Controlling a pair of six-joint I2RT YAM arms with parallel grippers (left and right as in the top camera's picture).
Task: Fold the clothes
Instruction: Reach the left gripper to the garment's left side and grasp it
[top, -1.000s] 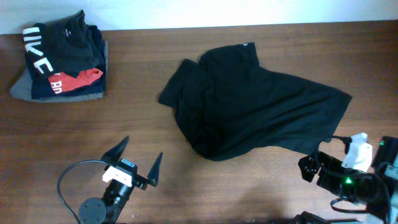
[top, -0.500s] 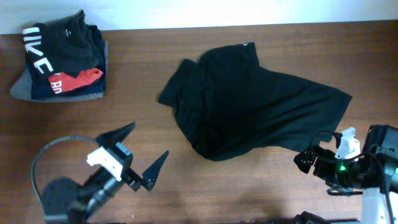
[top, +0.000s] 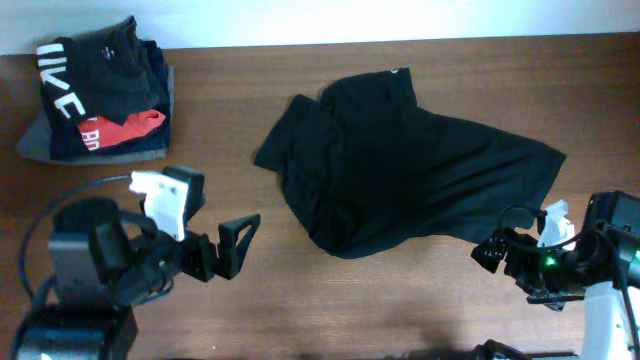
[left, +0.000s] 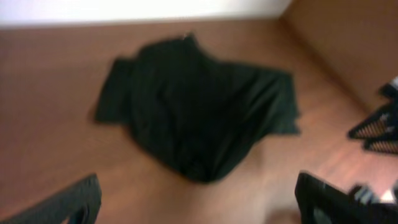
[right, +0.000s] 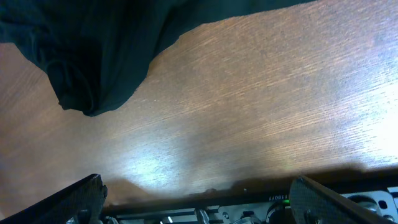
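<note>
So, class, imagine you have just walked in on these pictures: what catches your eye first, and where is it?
The crumpled black garment sprawled unfolded across the middle of the wooden table draws the eye first. Next comes the folded stack in the far left corner, with big white letters and a flash of red. The left gripper and right gripper sit near the front edge, both open and empty.

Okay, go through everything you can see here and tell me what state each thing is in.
black garment: unfolded, lying crumpled and loosely spread.
stack of clothes: folded, piled up.
left hand: open, holding nothing.
right hand: open, holding nothing.
</note>
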